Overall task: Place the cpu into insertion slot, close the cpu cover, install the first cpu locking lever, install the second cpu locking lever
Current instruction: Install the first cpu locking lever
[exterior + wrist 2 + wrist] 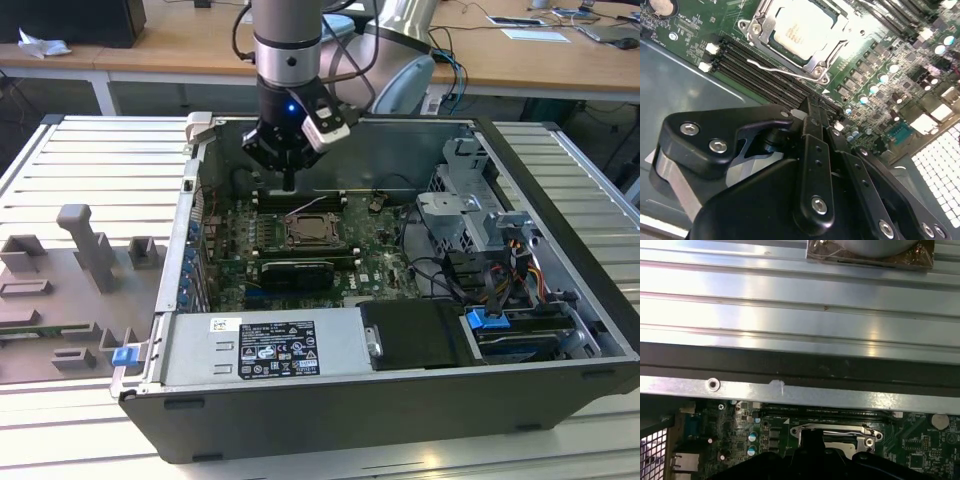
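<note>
Here the cpu [800, 27] is seen seated in the insertion slot [315, 232], with the cpu cover [816, 66] laid down around its edges. A wire locking lever [780, 69] is seen slanting up from the cover's edge, out over the black memory slots [765, 82]; it is not hooked. The claw [289, 183] is held clenched on nothing, hanging just above the motherboard [380, 250] at the socket's far side in the exterior view. Trouble is judged likely if the tips are brought down off the thin wire: the memory slots could be struck. A lever pressed but not hooked could spring up, and the cover could be lifted with it.
</note>
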You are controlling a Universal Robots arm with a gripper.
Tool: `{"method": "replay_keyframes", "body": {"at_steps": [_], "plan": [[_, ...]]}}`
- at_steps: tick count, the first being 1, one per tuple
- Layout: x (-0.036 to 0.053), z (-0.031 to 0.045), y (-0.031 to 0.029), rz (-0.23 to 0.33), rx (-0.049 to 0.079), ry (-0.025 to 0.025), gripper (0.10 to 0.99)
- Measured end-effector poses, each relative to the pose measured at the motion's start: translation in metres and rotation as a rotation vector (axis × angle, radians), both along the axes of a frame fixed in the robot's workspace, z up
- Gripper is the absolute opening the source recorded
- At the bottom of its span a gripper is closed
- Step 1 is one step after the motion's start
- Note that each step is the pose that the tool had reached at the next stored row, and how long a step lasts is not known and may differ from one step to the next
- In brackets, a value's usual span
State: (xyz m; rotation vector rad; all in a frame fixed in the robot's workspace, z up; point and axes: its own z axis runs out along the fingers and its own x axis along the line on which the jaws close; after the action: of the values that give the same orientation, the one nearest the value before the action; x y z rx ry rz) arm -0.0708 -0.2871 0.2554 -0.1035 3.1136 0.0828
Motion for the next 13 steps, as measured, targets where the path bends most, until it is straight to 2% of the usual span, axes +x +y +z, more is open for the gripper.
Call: {"method": "replay_keyframes", "body": {"at_steps": [5, 13], "plan": [[0.0034, -0.0062, -0.0001, -0.001, 0.001, 0.0003, 0.106], [0.0047, -0.007, -0.0001, -0.001, 0.001, 0.0002, 0.106]]}}
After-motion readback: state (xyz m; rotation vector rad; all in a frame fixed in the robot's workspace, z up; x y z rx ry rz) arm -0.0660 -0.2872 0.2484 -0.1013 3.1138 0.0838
